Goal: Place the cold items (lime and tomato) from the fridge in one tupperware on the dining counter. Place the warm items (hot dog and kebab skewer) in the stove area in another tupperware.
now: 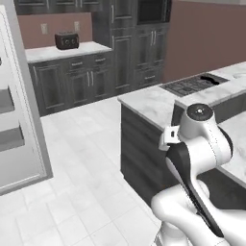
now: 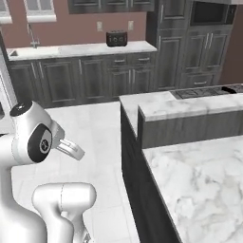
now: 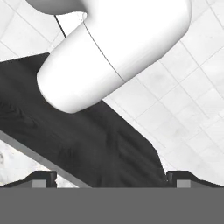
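Observation:
My gripper point(image 3: 111, 178) is open, its two dark fingertips point(image 3: 43, 177) standing wide apart with nothing between them. It points down at the dark side panel of the island point(image 3: 87, 140) and the white floor tiles beside it. The arm is folded close above the base. The fridge point(image 1: 21, 120) stands at the far left with shelves point(image 1: 10, 137) showing. The stove point(image 1: 192, 85) is set into the far end of the island, and the marble dining counter point(image 2: 199, 185) runs along the right. The lime, tomato, hot dog and tupperware are out of view.
A dark toaster point(image 1: 66, 40) sits on the back counter point(image 2: 80, 49), with a sink faucet point(image 2: 32, 35) to its left. Tall dark cabinets with a built-in oven point(image 2: 209, 14) fill the back right. White tiled floor point(image 1: 81, 144) lies between fridge and island.

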Controlling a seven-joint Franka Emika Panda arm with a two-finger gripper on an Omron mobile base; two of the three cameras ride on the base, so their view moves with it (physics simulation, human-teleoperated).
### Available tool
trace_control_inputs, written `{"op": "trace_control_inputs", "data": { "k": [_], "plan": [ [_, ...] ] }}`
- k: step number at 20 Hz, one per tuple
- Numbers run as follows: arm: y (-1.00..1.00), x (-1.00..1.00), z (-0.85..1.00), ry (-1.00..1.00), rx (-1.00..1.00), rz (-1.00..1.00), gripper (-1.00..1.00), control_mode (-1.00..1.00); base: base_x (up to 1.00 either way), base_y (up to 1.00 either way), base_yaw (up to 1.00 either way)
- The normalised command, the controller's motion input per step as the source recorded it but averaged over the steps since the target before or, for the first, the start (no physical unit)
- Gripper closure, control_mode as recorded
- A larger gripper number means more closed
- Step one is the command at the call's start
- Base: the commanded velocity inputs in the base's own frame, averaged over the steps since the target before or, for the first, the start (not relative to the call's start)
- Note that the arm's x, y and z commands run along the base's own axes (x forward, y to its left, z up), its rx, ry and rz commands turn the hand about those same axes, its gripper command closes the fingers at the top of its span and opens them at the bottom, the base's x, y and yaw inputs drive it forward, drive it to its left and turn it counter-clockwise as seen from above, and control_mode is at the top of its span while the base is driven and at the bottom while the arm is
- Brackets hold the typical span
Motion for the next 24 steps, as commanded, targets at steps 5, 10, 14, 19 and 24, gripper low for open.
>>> {"op": "trace_control_inputs", "data": {
  "k": [5,10,14,19,24],
  "plan": [
    [0.0,0.0,0.0,0.0,0.0,0.0,-1.0,1.0,0.69,0.53,-0.11],
    [0.0,0.0,0.0,0.0,0.0,0.0,-1.0,1.0,0.7,0.63,-0.15],
    [0.0,0.0,0.0,0.0,0.0,0.0,-1.0,1.0,0.73,0.74,-0.17],
    [0.0,0.0,0.0,0.0,0.0,0.0,-1.0,1.0,0.72,0.94,-0.22],
    [0.0,0.0,0.0,0.0,0.0,0.0,-1.0,1.0,0.79,0.99,-0.28]
  ]
}}
